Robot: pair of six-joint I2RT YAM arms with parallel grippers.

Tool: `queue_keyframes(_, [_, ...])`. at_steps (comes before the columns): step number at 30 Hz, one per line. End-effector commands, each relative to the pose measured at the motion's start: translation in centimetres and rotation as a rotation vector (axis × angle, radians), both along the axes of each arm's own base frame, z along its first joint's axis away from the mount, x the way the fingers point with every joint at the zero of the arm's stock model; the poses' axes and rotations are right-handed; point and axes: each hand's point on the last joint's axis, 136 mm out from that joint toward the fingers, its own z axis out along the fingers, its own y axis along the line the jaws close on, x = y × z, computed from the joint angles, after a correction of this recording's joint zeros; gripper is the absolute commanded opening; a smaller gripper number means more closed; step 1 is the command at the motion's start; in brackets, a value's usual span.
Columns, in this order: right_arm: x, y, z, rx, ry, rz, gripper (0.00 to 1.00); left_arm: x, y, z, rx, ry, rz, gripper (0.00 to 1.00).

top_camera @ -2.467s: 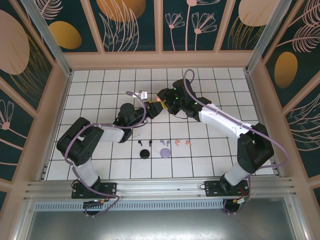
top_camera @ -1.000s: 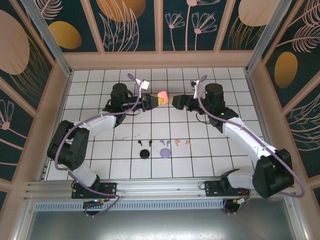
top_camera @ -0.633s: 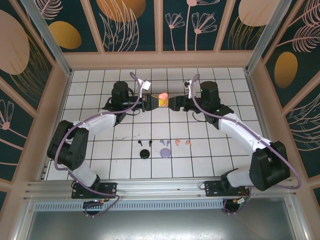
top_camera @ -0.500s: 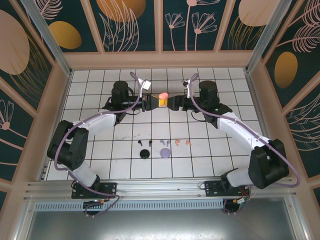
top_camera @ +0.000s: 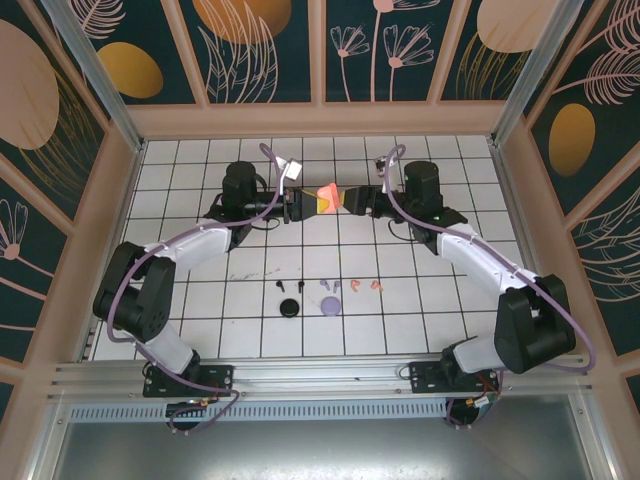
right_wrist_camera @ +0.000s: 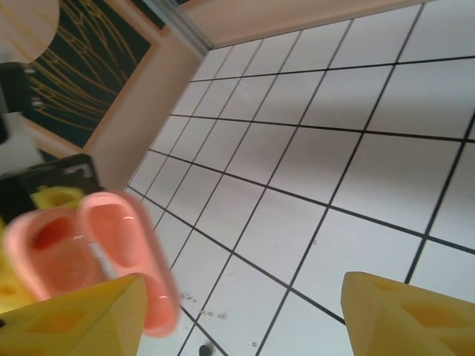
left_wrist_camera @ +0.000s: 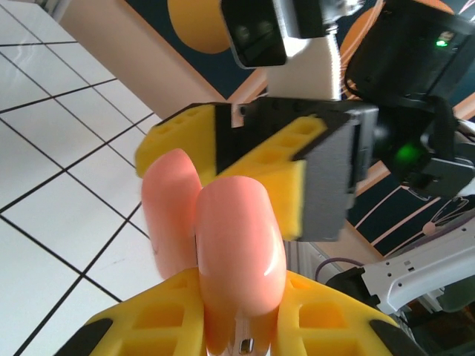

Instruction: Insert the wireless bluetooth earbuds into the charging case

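Hanging over the worktop's [top_camera: 200, 330] far middle, the open pink charging case [top_camera: 326, 196] was pinched by the left gripper [top_camera: 304, 203], the right gripper [top_camera: 349, 200] spread just beside it.

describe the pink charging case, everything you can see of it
The charging case is smooth, glossy salmon-pink plastic with rounded ends. It is hinged open into two halves, both hollow in the right wrist view. The left claw is clamped on its lower end, holding it in the air above the white tiled table. The open right claw has one finger right beside one half; contact is unclear.
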Motion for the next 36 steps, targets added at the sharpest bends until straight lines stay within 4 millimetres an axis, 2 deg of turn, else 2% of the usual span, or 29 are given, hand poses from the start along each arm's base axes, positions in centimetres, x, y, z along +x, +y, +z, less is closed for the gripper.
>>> queue_keyframes(1, [-0.3,-0.6,1.0,0.012,-0.025,-0.025,0.7,-1.2,0.2,2.1,-0.031,-0.073,-0.034,0.0])
queue_keyframes(11, [-3.7,0.1,4.2,0.117,-0.056,0.07,0.7,-1.2,0.2,2.5,-0.047,-0.078,-0.036,0.0])
queue_keyframes(20, [-3.4,1.2,4.3,0.196,-0.032,0.102,0.58,-1.4,0.2,4.1,-0.1,-0.098,-0.039,0.0])
queue_keyframes(23, [-3.3,1.7,4.3,0.207,-0.028,0.115,0.54,-1.6,0.3,3.4,-0.098,-0.077,-0.038,0.0])
queue_keyframes(36, [-3.2,3.1,4.0,0.216,-0.012,0.151,0.45,-1.7,0.0,3.6,-0.102,-0.083,-0.04,0.0])
